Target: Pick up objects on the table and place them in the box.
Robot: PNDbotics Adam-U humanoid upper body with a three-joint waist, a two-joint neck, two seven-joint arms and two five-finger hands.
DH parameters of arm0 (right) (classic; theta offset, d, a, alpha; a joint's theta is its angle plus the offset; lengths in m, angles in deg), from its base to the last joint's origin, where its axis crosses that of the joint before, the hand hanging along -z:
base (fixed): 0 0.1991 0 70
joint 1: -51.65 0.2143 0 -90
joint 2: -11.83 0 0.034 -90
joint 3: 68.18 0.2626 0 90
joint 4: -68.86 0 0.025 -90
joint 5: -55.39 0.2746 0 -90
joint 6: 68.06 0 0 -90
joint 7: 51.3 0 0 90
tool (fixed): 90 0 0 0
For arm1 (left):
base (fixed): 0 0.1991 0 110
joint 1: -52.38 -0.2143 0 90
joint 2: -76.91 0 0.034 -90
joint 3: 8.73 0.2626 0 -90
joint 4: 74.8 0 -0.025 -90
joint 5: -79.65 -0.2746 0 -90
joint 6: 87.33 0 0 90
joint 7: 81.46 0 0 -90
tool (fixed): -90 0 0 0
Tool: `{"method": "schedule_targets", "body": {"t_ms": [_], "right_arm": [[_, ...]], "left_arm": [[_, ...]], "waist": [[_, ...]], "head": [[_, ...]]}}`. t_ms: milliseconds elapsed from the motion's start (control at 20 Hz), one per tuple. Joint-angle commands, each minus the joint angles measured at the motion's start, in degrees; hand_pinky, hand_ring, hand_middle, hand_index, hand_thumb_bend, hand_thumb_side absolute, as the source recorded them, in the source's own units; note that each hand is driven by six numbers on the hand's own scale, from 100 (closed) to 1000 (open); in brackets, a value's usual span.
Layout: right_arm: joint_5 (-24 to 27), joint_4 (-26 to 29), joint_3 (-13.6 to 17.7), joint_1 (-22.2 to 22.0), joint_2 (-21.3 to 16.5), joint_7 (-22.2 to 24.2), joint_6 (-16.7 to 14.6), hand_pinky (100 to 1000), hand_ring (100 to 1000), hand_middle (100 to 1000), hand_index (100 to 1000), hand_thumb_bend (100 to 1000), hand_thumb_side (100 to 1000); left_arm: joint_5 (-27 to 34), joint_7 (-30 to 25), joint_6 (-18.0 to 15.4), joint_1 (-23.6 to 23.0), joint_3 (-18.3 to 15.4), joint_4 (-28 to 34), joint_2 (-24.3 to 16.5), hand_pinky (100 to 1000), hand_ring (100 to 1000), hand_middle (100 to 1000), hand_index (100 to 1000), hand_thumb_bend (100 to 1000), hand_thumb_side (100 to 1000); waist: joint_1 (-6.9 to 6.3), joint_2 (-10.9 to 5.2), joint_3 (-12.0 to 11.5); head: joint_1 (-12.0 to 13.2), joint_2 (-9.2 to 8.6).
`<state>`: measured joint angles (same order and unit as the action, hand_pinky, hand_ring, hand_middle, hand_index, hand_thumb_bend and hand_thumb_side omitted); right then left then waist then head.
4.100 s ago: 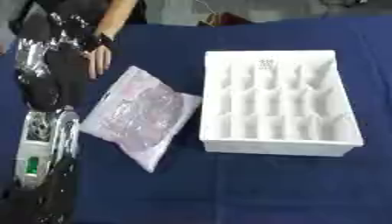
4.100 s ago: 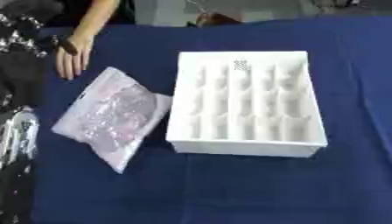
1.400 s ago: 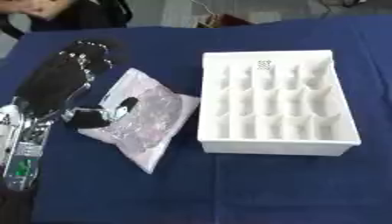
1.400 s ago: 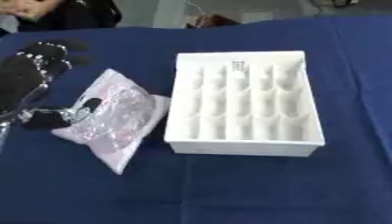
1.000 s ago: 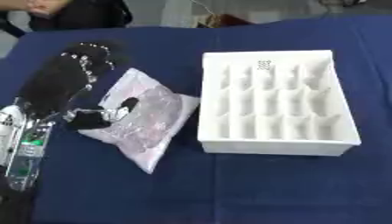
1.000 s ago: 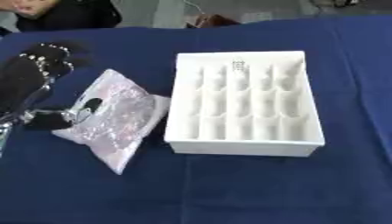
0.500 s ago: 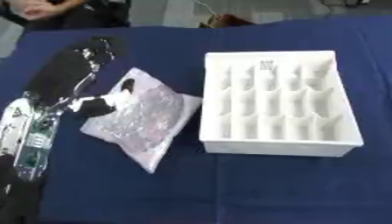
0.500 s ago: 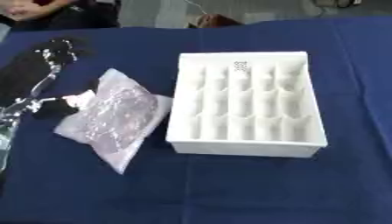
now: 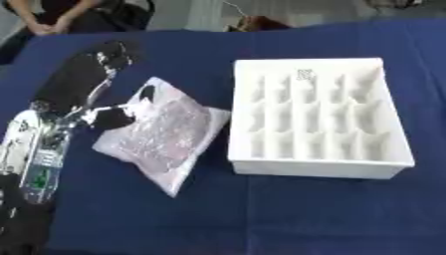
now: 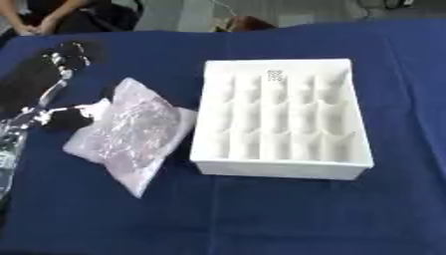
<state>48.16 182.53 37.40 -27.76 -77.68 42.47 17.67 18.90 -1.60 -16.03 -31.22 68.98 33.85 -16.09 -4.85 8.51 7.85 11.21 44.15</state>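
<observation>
My left hand (image 9: pixel 83 82) is reaching in with fingers straight and thumb above the left edge of the crinkled, translucent plastic bag (image 9: pixel 161 132), which is lying on the blue table (image 9: pixel 287 214) just left of the white compartmented box (image 9: pixel 313 117), its contents unreadable.

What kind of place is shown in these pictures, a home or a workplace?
Probably a lab or demonstration workspace, not a home. A table under a plain blue cloth holds only a white compartmented box and a clear plastic bag, with the robot's left hand at the bag's left edge.
</observation>
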Motion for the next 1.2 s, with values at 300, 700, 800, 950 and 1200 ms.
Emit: {"method": "schedule_targets", "body": {"t_ms": [300,700,800,950,1200], "right_arm": [[0.04,0.92,-0.23,-0.08,-2.01,0.51,0.21,505,646,764,957,100,773],[0.05,0.92,-0.53,-0.35,-2.64,0.92,0.45,505,646,765,957,100,772],[0.04,0.92,-0.49,-0.32,-2.61,0.9,0.45,505,646,765,957,100,772],[0.03,0.92,-0.46,-0.23,-2.6,0.86,0.45,506,646,765,957,100,772],[0.04,0.92,-0.5,-0.22,-2.62,0.9,0.44,506,646,766,957,100,771]], "left_arm": [[7.95,-1.9,-9.68,-3.53,6.3,0.11,-14.28,868,913,892,897,270,756],[21.95,3.82,-15.54,-4.43,11.27,-7.33,-29.05,853,924,903,920,260,838],[22.26,3.66,-16.12,-3.88,11.57,-8.05,-29.18,857,925,903,920,262,842],[22.29,3.4,-16.64,-3.24,11.92,-8.52,-29.35,864,930,911,926,245,860],[22.66,3.51,-16.87,-2.64,12.0,-8.61,-29.46,863,932,912,926,235,861]], "waist": [[-0.98,-1.76,0.19],[-1.74,-2.57,0.54],[-1.74,-2.53,0.61],[-1.75,-2.48,0.69],[-1.76,-2.49,0.72]], "head": [[0.61,-0.03],[0.74,-0.03],[0.81,-0.03],[0.87,-0.03],[0.99,-0.03]]}}
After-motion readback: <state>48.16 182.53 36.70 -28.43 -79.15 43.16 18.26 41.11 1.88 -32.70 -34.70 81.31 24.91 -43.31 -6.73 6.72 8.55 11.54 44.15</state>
